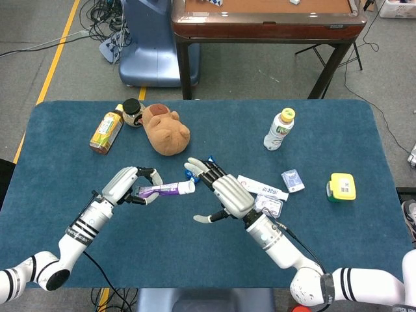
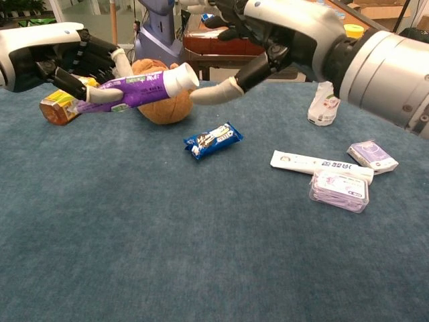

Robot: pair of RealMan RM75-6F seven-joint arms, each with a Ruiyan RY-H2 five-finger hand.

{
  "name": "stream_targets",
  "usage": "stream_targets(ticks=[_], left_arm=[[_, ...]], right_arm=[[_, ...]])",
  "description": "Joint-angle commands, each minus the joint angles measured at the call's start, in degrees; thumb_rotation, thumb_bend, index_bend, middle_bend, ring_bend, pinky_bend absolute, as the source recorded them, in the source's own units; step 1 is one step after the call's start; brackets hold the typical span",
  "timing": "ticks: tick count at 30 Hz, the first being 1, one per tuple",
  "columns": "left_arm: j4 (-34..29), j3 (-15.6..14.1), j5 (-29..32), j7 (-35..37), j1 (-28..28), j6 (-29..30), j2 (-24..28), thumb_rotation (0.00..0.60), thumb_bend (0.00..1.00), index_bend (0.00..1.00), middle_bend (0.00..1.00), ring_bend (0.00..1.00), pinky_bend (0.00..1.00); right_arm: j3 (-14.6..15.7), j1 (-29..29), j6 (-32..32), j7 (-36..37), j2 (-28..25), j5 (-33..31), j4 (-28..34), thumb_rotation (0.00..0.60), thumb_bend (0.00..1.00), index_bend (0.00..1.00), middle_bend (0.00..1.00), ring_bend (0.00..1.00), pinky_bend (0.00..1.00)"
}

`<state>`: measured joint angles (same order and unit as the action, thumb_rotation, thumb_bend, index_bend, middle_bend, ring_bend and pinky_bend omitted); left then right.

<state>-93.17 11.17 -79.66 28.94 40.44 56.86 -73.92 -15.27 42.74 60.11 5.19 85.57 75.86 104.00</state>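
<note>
Basically, a blue table point(image 1: 195, 247) takes up most of the head view, with a brown wooden table point(image 1: 266, 19) and a blue chair on the floor behind it. On the blue top, far left to right: an orange-yellow drink bottle on its side; a small dark jar point(image 1: 133, 112), lid on, contents not visible; a brown plush toy lying next to it; a clear water bottle point(image 1: 279, 129) with a yellow cap standing upright, looks mostly empty but hard to tell. Right hand point(image 1: 224, 192) hangs above the table centre, fingers spread apart and holding nothing; in the chest view its thumb tip comes just beside the tube's white cap, contact unclear. Left hand point(image 1: 130, 183) is clamped around the tail end of a purple toothpaste tube point(image 1: 164, 190), which is held off the table, roughly level, cap pointing toward the right hand. Under the right hand lies a blue snack packet point(image 2: 213, 140), flat on the cloth. Right of that: a long white box point(image 2: 320, 164), touching a clear plastic case point(image 2: 338, 188) with pale purple stuff inside, and a small purple-white packet point(image 2: 372, 155) near them. Far right, well apart, a yellow box point(image 1: 342, 186), closed.
</note>
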Motion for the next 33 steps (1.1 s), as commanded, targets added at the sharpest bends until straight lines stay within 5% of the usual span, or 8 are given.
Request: stream_targets(ticks=[1, 18, 33], left_arm=[[-0.64, 0.33, 0.34, -0.31, 0.03, 0.18, 0.01, 0.600, 0.60, 0.57, 0.68, 0.45, 0.35], [-1.93, 1.29, 1.08, -1.55, 0.01, 0.86, 0.18, 0.600, 0.60, 0.57, 0.69, 0.45, 0.35], [-1.93, 1.09, 1.12, -3.09, -0.04, 0.97, -0.21, 0.600, 0.60, 0.57, 0.69, 0.45, 0.35]], right_arm=[[-2.30, 0.72, -2.37, 5.63, 0.92, -3.63, 0.59, 0.600, 0.04, 0.00, 0.00, 0.00, 0.00], [-6.28, 2.88, -5.90, 22.77, 7.23, -5.22, -5.73, 0.593, 0.00, 0.00, 0.00, 0.00, 0.00], [-9.53, 6.57, -9.30, 22.28, 8.78, -9.87, -8.24, 0.587, 0.00, 0.00, 0.00, 0.00, 0.00]])
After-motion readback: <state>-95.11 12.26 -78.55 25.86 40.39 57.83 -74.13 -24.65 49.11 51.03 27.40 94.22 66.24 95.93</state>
